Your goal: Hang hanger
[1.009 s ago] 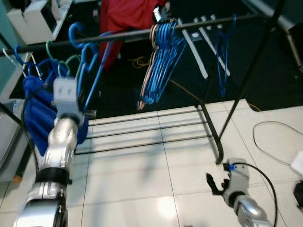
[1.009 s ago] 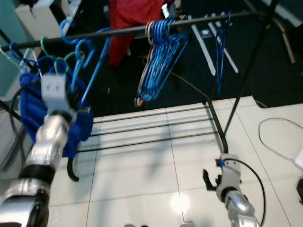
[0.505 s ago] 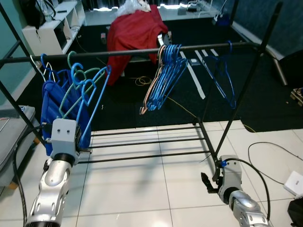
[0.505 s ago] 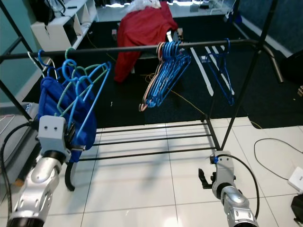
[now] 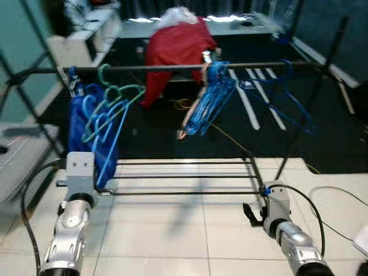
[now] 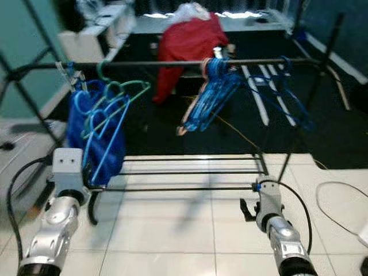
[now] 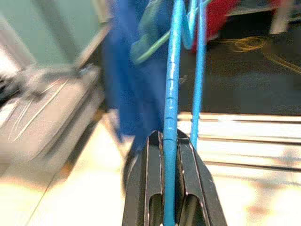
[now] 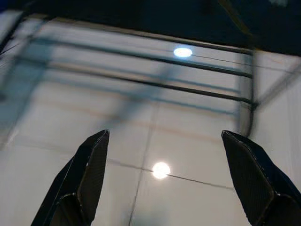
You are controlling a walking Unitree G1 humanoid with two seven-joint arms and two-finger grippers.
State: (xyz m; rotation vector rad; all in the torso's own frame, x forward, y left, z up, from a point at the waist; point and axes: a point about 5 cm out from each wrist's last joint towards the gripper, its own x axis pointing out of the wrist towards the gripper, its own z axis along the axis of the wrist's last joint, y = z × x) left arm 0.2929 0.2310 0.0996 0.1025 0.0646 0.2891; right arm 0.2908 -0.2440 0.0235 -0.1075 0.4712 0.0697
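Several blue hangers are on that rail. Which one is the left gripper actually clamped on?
The blue plastic hanger off the rail, in front of the blue cloth. The left gripper is shut on its lower bar; the blue hanger bunch at mid-rail hangs free.

Head eyes look forward-down at rack; wrist views close — sharing floor rails.

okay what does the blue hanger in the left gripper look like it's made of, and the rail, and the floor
Hanger: thin blue rod clamped in the left gripper, probably plastic or coated wire; faint ridges and a soft sheen show. Rail: slim dark tube, likely painted metal, matte. Floor: pale glossy tiles, probably ceramic; grout lines and mirrored lamp spots show.
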